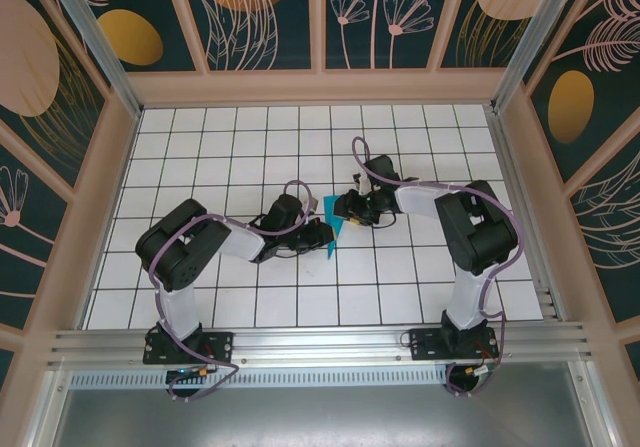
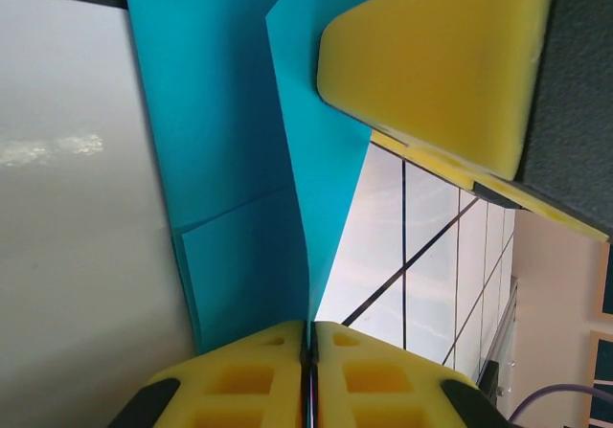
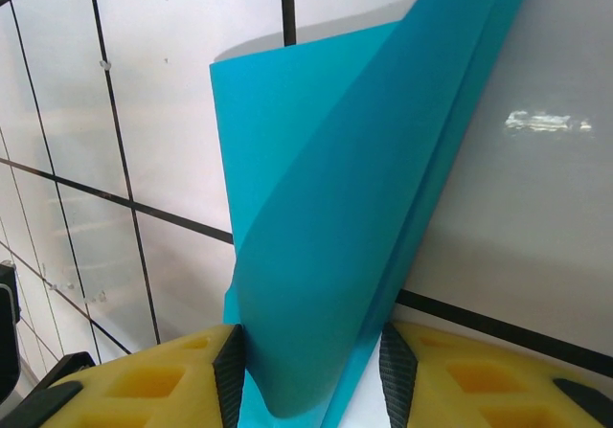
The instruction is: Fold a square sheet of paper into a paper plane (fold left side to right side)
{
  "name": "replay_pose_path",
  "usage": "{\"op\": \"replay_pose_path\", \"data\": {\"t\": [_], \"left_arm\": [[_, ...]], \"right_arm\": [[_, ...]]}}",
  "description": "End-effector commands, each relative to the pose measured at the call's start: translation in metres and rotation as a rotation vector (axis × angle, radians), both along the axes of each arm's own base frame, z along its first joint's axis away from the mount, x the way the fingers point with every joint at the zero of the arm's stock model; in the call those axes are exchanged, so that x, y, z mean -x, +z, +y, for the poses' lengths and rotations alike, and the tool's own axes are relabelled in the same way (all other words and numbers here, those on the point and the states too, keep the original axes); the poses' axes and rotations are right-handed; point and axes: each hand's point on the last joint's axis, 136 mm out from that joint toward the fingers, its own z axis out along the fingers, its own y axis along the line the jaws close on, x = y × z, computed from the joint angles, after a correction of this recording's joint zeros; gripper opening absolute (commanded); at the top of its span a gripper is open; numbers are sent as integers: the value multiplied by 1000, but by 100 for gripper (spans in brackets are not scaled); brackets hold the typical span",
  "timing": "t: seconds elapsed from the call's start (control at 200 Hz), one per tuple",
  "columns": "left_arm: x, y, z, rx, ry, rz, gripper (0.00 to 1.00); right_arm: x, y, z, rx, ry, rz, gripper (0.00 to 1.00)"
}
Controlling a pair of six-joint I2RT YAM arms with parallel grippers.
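Paper (image 1: pixel 330 225) at middle of desk (image 1: pixel 250 147), half-folded, long axis near-to-far. Left fingers (image 2: pixel 239 380) pinched together on its edge. Right fingers (image 3: pixel 144 385) apart, straddling curled fold; right arm looks best placed to crease.

left arm (image 1: pixel 185 252): elbow folded at 8 o'clock, wrist reaching toward 3 | left gripper (image 2: pixel 308 330): jaws pressed together on teal paper (image 2: pixel 239 160) | right arm (image 1: pixel 475 227): elbow at 3 o'clock, wrist reaching toward 9 | right gripper (image 3: pixel 311 356): jaws apart, straddling the paper's curl
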Motion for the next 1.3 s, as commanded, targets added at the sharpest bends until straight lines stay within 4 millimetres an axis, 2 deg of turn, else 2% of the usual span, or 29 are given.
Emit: {"op": "replay_pose_path", "data": {"t": [0.0, 0.31, 0.49, 0.515, 0.54, 0.646, 0.726, 0.751, 0.776, 1.001, 1.166, 1.296], "left_arm": [[-3, 8, 1, 8, 1, -21, 14], [-4, 14, 7, -4, 10, -30, 26], [-14, 29, 32, -7, 71, -51, 31], [-15, 25, 37, -17, 80, -44, 31], [-19, 37, 41, -3, 92, -65, 32], [-29, 41, 53, -4, 114, -70, 33], [-36, 41, 50, 13, 101, -61, 32], [-40, 47, 46, 28, 96, -70, 32], [-41, 38, 44, 20, 91, -50, 32], [-62, 29, 27, 46, 83, -21, 28], [-71, 18, 26, 42, 105, 5, 26], [-75, 19, 23, 63, 108, 9, 26]], "right_arm": [[1, -18, -3, 51, -12, 33, 45], [2, -22, -3, 57, -8, 40, 45], [2, -21, -3, 55, -4, 35, 45], [2, -22, -3, 53, -5, 35, 45], [2, -20, -2, 50, -3, 34, 45], [3, -21, -3, 51, -2, 36, 45], [2, -19, -3, 47, -4, 30, 45], [2, -19, -3, 47, -4, 29, 45], [3, -19, -3, 48, -4, 30, 44], [2, -18, -1, 35, 0, 22, 44], [2, -16, -1, 28, 1, 14, 44], [3, -14, 0, 21, 4, 9, 45]]}}
